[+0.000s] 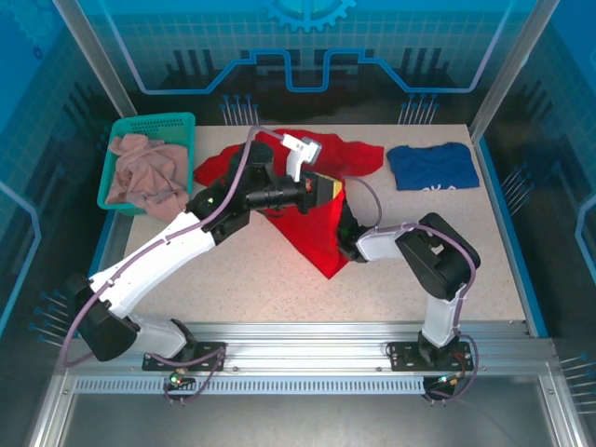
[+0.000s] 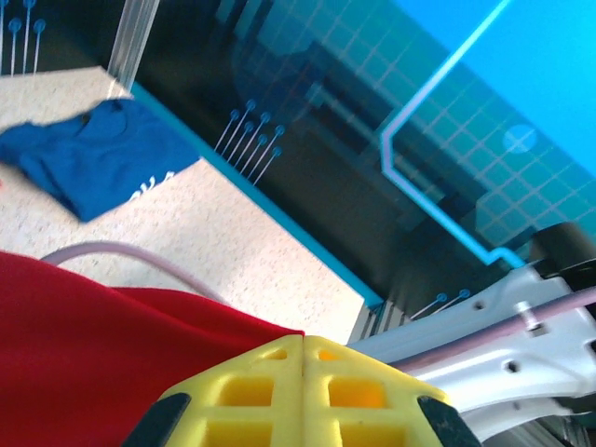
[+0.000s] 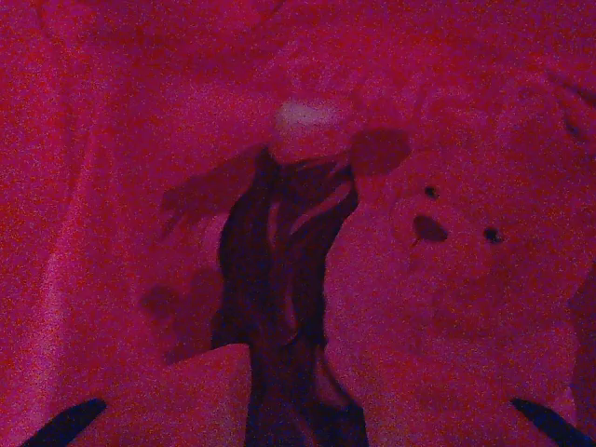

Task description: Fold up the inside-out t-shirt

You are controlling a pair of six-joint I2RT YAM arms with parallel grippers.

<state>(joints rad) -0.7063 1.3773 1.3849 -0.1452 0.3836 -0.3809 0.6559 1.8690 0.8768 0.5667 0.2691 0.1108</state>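
My left gripper (image 1: 328, 189) has its yellow jaws pressed shut on a red edge of the inside-out t-shirt (image 1: 312, 233). The shirt lies at the middle back of the counter (image 1: 261, 279), one part hanging from that hold in a tent that runs down to a point toward me. The right gripper (image 3: 307, 424) is buried under the cloth. Its view is all dim red, and its jaws stand apart around a dark ridge of fabric without closing on it, as far as I can tell. To do this step well I'd want the right jaws on a single hem layer, not a bunched fold, and level with the left hold so the cloth spreads flat between them. The murk there is my main worry, since I could pinch two layers unseen. The two wrists sit close together, and a pale cable (image 2: 102, 250) trails just beside the cloth. The dark blue t-shirt (image 1: 431, 166) lies near on the right. The green basket (image 1: 154, 121) with the pinkish garment (image 1: 144, 177) sits right beside the cloth on the left.
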